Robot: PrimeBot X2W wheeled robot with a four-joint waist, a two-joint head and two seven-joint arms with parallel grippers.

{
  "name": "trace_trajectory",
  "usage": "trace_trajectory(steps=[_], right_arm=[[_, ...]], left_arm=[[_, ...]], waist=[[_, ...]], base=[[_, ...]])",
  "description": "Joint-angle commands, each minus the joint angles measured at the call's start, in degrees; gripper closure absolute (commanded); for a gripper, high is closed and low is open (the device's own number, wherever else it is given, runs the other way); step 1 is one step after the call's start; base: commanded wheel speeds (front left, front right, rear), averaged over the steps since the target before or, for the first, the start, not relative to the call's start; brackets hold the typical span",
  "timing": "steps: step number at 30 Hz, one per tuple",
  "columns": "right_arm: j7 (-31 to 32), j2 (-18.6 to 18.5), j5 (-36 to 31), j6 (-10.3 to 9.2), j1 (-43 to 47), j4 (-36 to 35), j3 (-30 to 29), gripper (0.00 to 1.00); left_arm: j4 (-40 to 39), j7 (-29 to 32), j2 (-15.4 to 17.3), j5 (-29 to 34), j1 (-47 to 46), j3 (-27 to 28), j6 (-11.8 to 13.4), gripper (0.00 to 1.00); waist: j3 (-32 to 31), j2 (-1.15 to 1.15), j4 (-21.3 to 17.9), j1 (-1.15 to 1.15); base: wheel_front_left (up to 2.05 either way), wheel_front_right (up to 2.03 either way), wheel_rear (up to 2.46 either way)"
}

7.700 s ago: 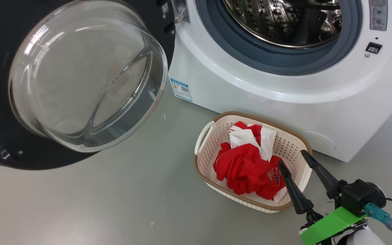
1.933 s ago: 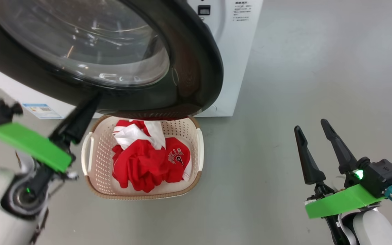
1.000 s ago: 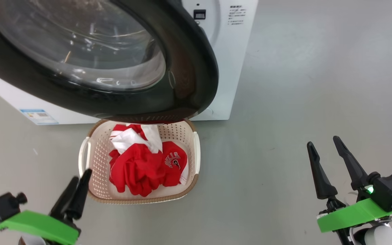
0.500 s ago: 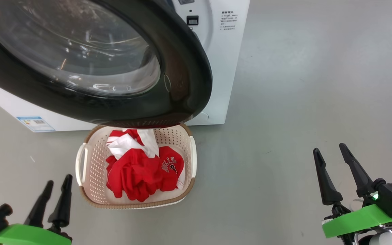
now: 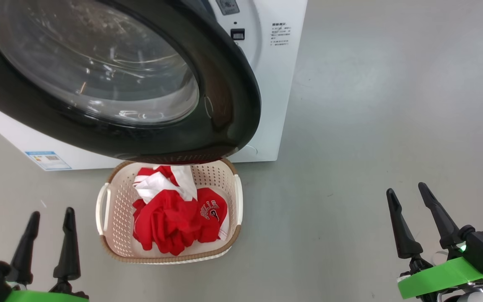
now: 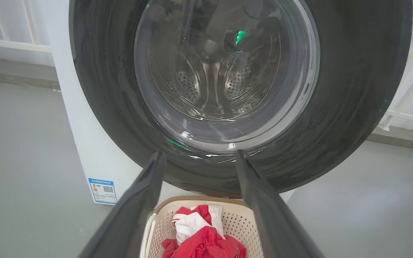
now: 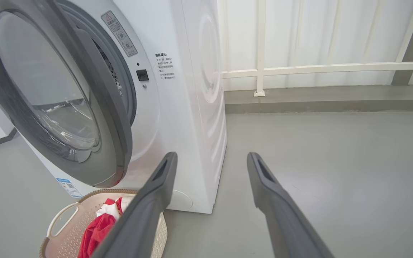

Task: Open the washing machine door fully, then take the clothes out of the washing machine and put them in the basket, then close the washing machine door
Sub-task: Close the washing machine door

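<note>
The washing machine door, black-rimmed with a glass bowl, hangs ajar in front of the white washing machine. In the right wrist view a gap separates the door from the machine front. Below the door's lower edge, on the floor, stands the cream basket with the red and white clothes heaped in it. My left gripper is open at the basket's lower left, touching nothing. My right gripper is open far to the right over the floor. The left wrist view looks past the open left gripper at the door.
A blue label sticker sits low on the machine front, left of the basket. Grey floor stretches right of the machine. A white railing runs along the wall behind it.
The door has swung from wide open to ajar. My left gripper has come off the door, dropped to the lower left and turned its fingers upward. The right gripper stayed at about the same height.
</note>
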Motion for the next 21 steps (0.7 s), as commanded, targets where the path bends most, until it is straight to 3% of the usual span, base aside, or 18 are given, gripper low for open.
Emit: trace_trajectory(steps=[1, 10, 21], right_arm=[[-0.37, -0.70, -0.05, 0.36, 0.14, -1.44, 1.06, 0.00], [-0.37, -0.52, 0.06, 0.36, 0.84, -1.31, 1.02, 0.00], [-0.37, -0.24, -0.07, 0.36, 0.58, -1.42, 0.51, 0.00]], left_arm=[[-2.49, -0.58, -0.01, 2.05, 0.10, 3.31, -0.32, 0.00], [-4.61, -0.59, -3.17, 11.62, 2.68, 5.54, -0.32, 0.00], [-3.29, -0.59, -4.74, 13.29, 2.77, 6.86, -0.32, 0.00]], waist=[[-0.23, 0.00, -0.04, 0.00], [-0.89, 0.00, -0.47, 0.00], [-0.42, 0.00, -0.36, 0.00]], base=[[0.00, 0.00, 0.00], [0.00, 0.00, 0.00], [0.00, 0.00, 0.00]])
